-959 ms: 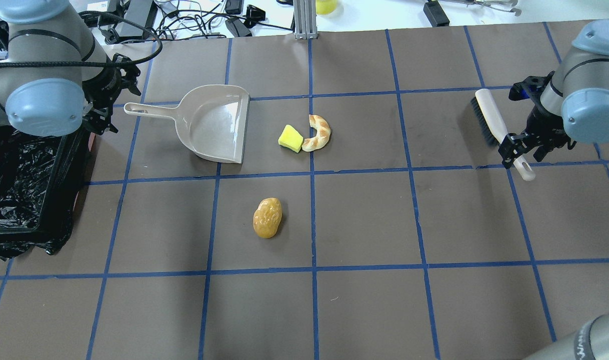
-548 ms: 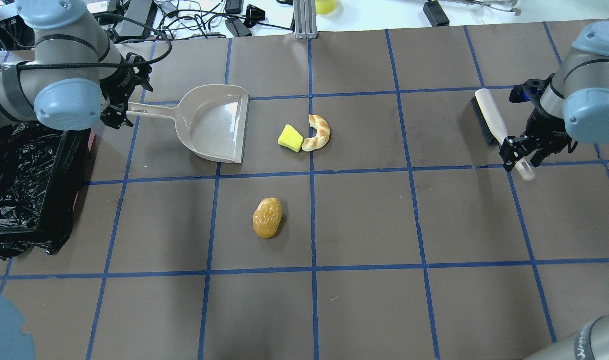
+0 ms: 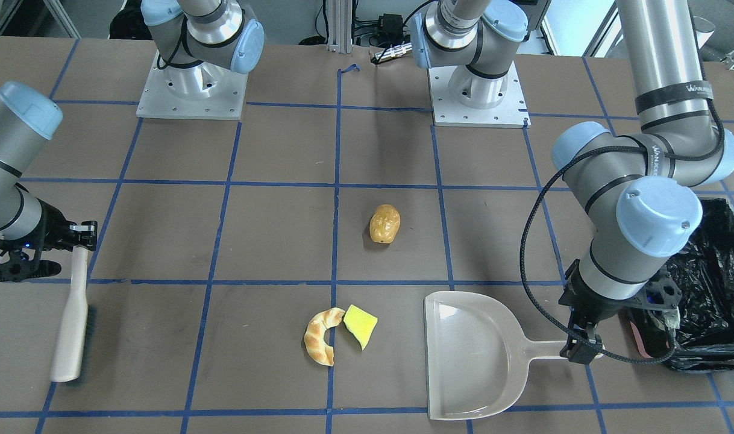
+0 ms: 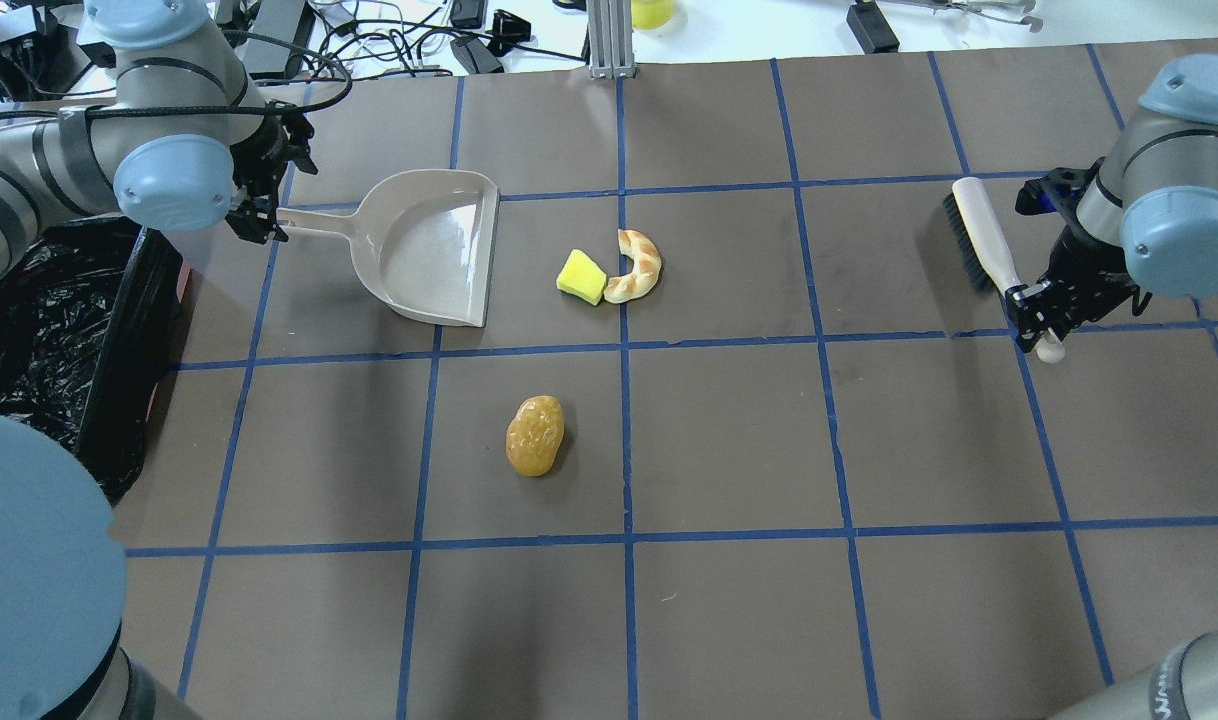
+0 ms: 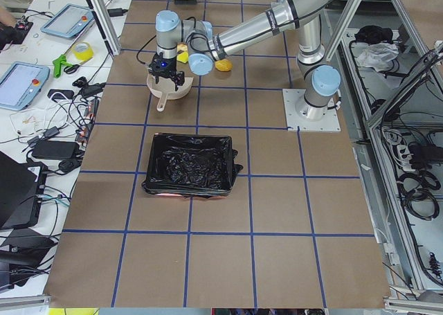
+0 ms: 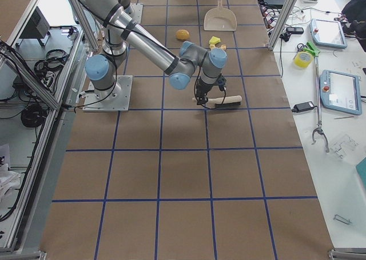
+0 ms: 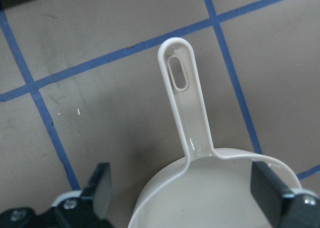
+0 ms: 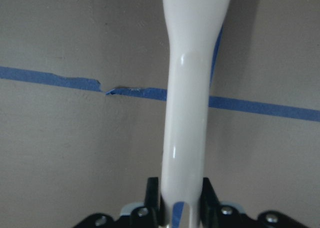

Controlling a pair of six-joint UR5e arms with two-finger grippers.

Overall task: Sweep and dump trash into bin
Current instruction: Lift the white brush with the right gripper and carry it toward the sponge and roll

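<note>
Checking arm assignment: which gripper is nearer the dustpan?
Left. The left gripper hangs open over the dustpan handle; the right gripper is far across the table, closing on the brush handle.

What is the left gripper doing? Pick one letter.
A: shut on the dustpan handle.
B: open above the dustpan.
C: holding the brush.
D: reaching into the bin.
B: in the left wrist view the left gripper has its fingers spread wide apart above the dustpan, gripping nothing.
</note>
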